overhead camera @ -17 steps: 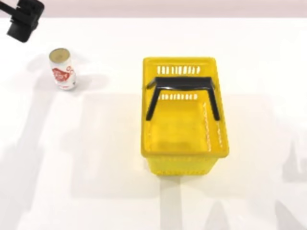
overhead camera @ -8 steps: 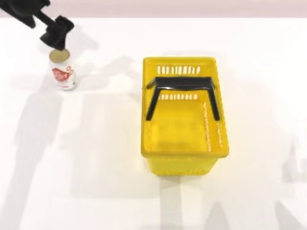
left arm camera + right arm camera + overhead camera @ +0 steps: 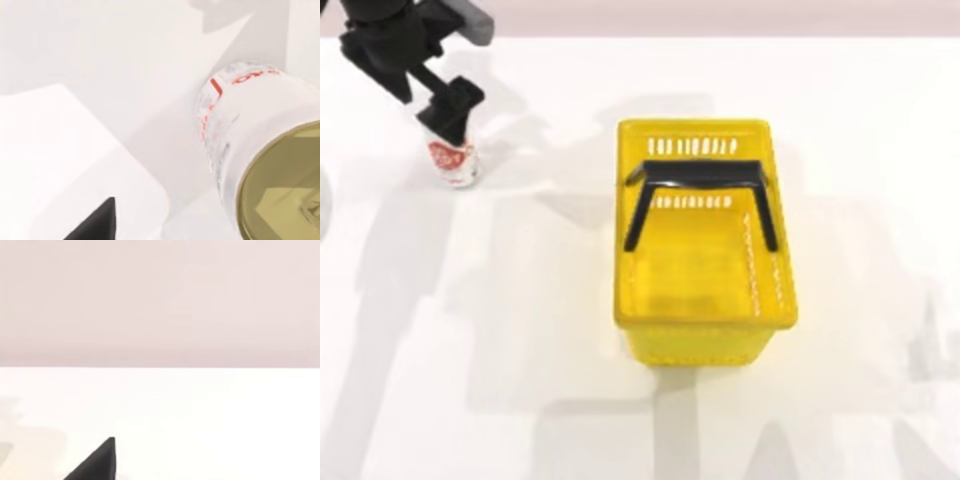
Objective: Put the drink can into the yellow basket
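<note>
The drink can point(image 3: 453, 163) stands upright at the table's far left, white with red markings; its gold top is hidden under my left gripper point(image 3: 452, 105) in the top view. The left gripper hangs open just above the can's top, not touching it. In the left wrist view the can point(image 3: 260, 125) fills the near side, its gold top close up, and one dark fingertip point(image 3: 102, 222) shows off to the side. The yellow basket point(image 3: 700, 345) sits in the middle of the table, nothing inside it.
The basket's black handle point(image 3: 700, 175) lies folded across its far half. My right arm is out of the top view; its wrist view shows only one dark fingertip point(image 3: 102, 460) over bare white table and a pale back wall.
My left gripper has come from the far left corner toward the can and now sits right above its top. The can and the basket have not moved.
</note>
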Controlling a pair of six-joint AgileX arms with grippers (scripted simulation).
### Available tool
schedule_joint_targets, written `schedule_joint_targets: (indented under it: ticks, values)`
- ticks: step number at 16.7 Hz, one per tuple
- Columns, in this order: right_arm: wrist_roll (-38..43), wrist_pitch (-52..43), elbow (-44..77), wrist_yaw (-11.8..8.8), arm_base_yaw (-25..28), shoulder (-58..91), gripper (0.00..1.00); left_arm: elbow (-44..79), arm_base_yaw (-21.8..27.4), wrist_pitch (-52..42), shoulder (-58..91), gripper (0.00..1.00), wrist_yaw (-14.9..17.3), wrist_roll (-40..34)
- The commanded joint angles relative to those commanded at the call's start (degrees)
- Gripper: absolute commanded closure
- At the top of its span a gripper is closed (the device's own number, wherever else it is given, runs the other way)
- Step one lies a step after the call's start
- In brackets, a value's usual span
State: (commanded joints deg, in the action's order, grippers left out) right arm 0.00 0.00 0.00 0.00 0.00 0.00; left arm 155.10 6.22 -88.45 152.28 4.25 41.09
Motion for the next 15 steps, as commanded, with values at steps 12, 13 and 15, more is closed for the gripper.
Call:
schedule_joint_targets:
  ticks: [12, 13, 15]
  values:
    - [0.0, 0.0, 0.0, 0.0, 0.0, 0.0, 0.0, -16.0, 0.3, 13.1, -2.7, 0.0, -0.1, -0.3]
    - [0.0, 0.0, 0.0, 0.0, 0.0, 0.0, 0.0, -16.8, 0.3, 13.9, -2.8, 0.0, -0.1, -0.3]
    - [0.0, 0.0, 0.0, 0.0, 0.0, 0.0, 0.0, -17.0, 0.3, 14.1, -2.9, 0.0, -0.1, -0.3]
